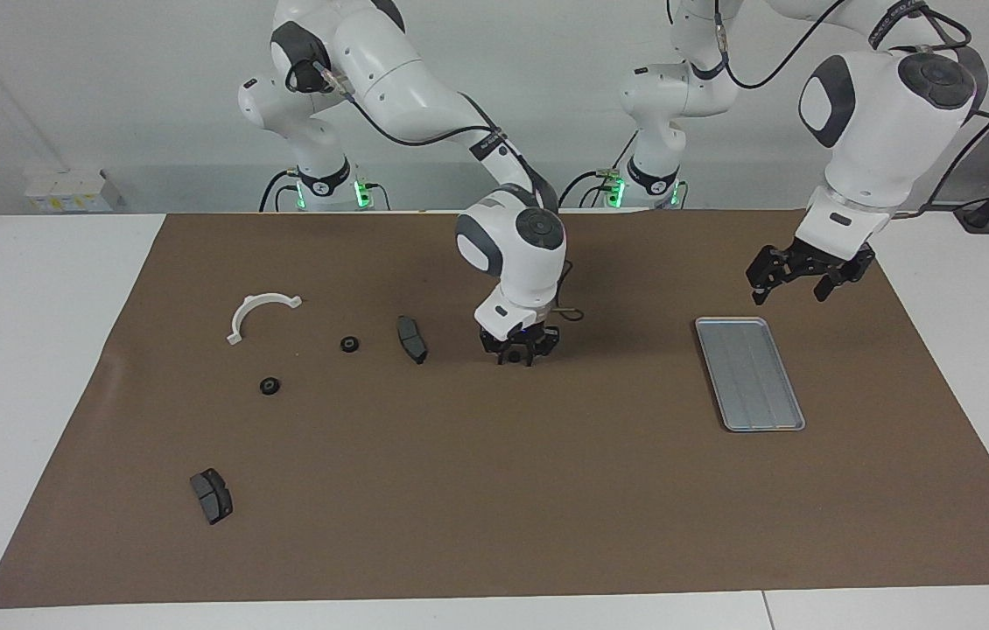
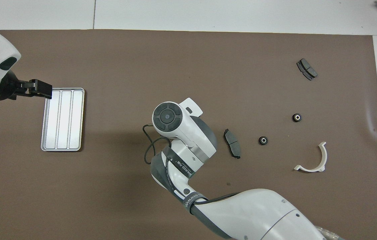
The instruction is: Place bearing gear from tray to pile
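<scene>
The silver-grey tray (image 1: 748,374) lies flat at the left arm's end of the table with nothing on it; it also shows in the overhead view (image 2: 63,119). My left gripper (image 1: 799,284) is open and empty, in the air over the tray's end farther from the robots. My right gripper (image 1: 516,360) is down at the mat mid-table, between the tray and the pile. A small dark round part (image 1: 515,355), seemingly a bearing gear, shows right at its tip. In the overhead view the arm's wrist hides this gripper.
The pile lies toward the right arm's end: a white half-ring bracket (image 1: 260,313), two dark brake pads (image 1: 411,339) (image 1: 212,495), and two bearing gears (image 1: 350,344) (image 1: 269,385). A brown mat (image 1: 494,490) covers the table.
</scene>
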You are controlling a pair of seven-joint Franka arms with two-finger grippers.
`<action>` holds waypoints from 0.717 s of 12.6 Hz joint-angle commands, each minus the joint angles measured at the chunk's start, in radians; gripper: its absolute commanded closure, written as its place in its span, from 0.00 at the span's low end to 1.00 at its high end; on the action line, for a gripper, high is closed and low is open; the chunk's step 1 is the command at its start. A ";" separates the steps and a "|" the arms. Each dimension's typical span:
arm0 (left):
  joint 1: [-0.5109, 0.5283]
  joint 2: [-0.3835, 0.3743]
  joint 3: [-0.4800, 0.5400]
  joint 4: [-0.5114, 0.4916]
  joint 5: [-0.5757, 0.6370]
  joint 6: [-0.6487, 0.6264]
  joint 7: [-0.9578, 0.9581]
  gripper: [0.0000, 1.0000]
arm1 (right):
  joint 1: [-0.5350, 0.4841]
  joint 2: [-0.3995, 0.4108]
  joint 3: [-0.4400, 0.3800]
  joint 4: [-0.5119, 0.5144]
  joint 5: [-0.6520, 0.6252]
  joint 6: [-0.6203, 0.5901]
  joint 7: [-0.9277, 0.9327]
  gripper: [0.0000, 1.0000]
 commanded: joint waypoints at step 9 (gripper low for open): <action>0.000 -0.035 0.005 -0.036 -0.019 0.003 0.019 0.00 | -0.134 -0.079 0.005 -0.038 0.027 0.020 -0.110 1.00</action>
